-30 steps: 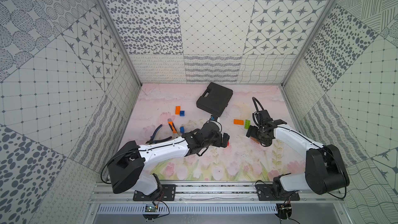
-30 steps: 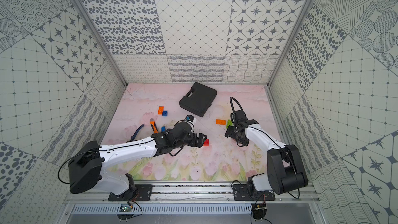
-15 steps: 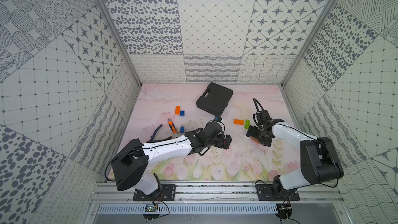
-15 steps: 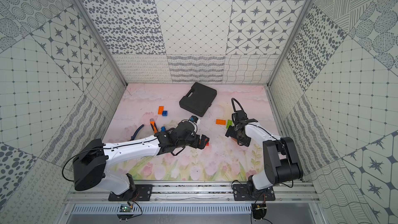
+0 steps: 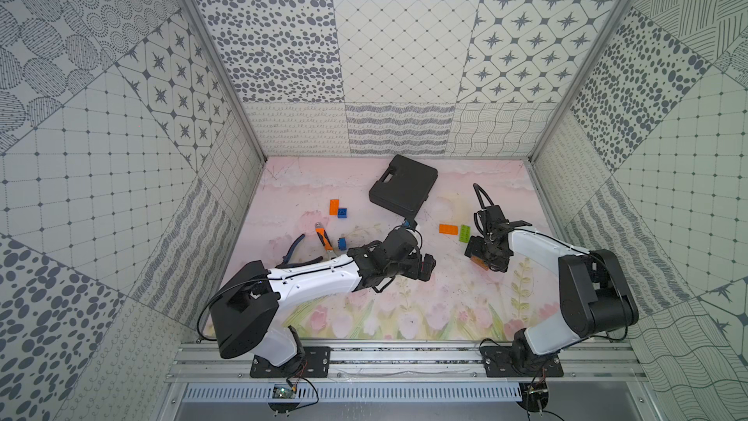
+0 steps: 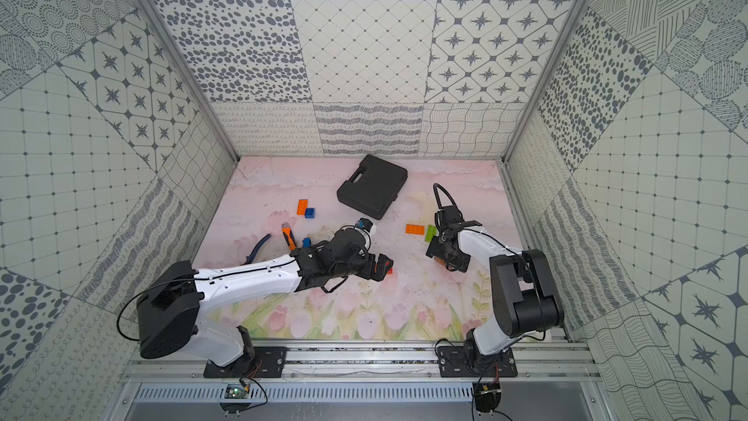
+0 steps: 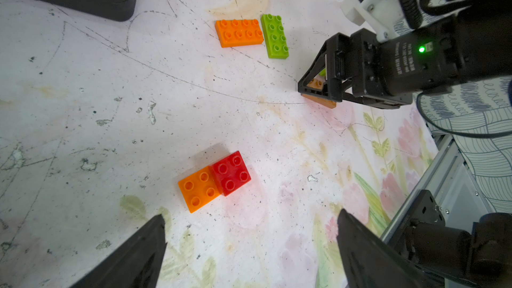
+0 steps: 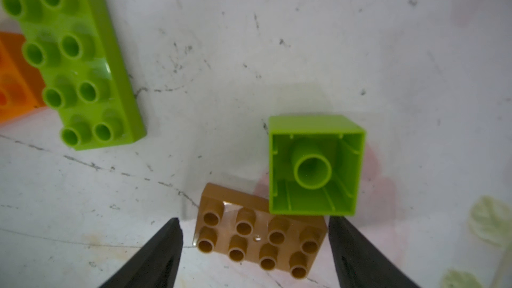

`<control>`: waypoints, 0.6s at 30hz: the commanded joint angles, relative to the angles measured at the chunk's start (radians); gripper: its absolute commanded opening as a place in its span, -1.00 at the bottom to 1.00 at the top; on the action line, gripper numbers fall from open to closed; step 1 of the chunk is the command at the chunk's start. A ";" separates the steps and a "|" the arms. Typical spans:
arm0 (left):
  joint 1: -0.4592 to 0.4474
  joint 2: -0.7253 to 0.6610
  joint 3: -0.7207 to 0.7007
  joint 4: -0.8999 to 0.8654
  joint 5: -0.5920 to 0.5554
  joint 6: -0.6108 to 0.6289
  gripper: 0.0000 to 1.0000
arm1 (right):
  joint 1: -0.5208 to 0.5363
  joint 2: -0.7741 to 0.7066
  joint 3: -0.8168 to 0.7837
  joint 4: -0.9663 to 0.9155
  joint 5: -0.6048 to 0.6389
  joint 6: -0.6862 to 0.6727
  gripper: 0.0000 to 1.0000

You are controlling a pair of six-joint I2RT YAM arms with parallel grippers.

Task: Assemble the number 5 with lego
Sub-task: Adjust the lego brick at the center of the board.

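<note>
Down on the pink flowery mat, the lego bricks lay in small groups. Near the middle, the left gripper was held up above the mat with its two black fingers spread wide and nothing between them. Just in front of it lay a red square brick touching an orange piece with four studs showing. The red one looked a bit higher, but whether it sat on top could not be told.

Over on the right side, the right gripper was down at the mat with its fingers apart, one on each side of a brown long brick. A small gap showed beside one finger, so it was not squeezing the brick. A green square brick lay upside down, hollow side up, right at a corner of the brown one. Close by, a green long brick and an orange long brick lay side by side.

Farther back on the left, a second orange long brick touched a blue square brick. A second blue brick lay just beside the pliers. At the back sat the black case, closed.
</note>
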 commanded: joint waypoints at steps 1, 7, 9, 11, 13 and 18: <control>-0.001 -0.003 -0.008 0.004 0.010 0.005 0.99 | -0.001 0.029 -0.025 0.043 -0.037 -0.004 0.56; -0.001 -0.006 -0.011 0.008 0.004 0.000 0.99 | 0.020 0.024 -0.033 0.029 -0.054 -0.031 0.36; -0.001 -0.011 -0.016 0.007 -0.008 -0.003 0.99 | 0.053 0.024 -0.020 0.014 -0.049 -0.051 0.34; -0.001 -0.022 -0.026 0.007 -0.027 -0.008 0.99 | 0.095 0.025 -0.008 0.000 -0.037 -0.066 0.34; -0.001 -0.039 -0.040 0.009 -0.053 -0.014 0.99 | 0.145 0.029 0.006 -0.005 -0.039 -0.087 0.34; -0.001 -0.101 -0.101 0.033 -0.119 -0.036 0.99 | 0.286 0.076 0.044 -0.035 -0.014 -0.140 0.35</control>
